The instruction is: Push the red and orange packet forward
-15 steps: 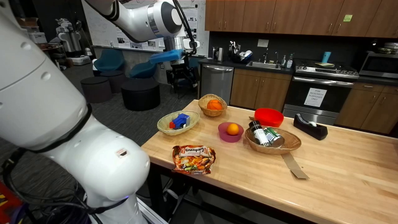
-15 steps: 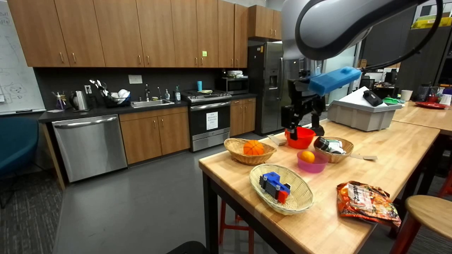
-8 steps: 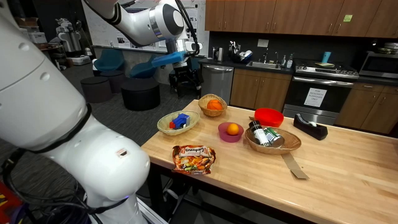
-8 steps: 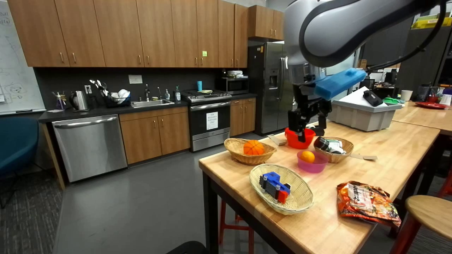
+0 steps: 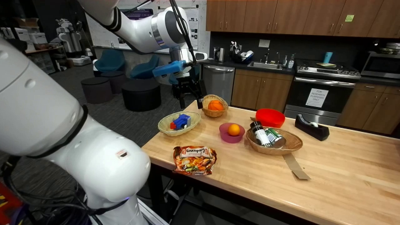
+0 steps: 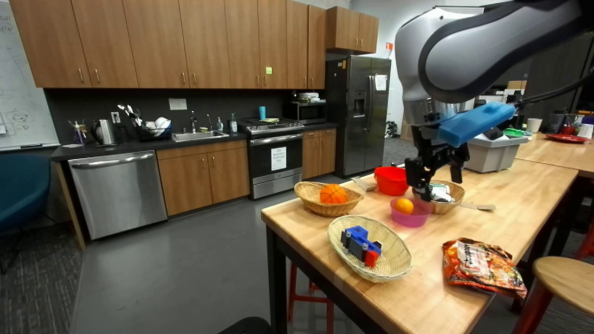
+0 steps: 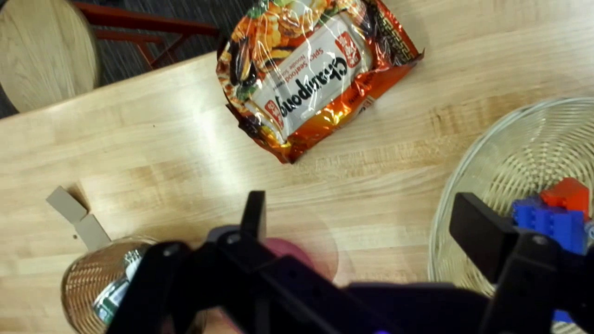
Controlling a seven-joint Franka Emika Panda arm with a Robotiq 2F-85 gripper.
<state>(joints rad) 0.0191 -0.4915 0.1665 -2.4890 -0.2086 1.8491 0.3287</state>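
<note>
Wall cabinets [image 5: 256,14] are standing behind the bench [image 5: 250,178], where the packet [image 5: 194,160] is lying flat at an edge while the empty tool [image 7: 359,211] is gaping wide, well apart from it, apparently hanging high to clear the pale basket [image 7: 506,155] before pushing.

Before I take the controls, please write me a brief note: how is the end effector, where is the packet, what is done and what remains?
End effector: open, nothing held, raised and not touching the packet.
Packet: lying label up at the edge of the table, perhaps slightly over it.
Done: no push that I can see.
Left: probably the whole push forward.
</note>
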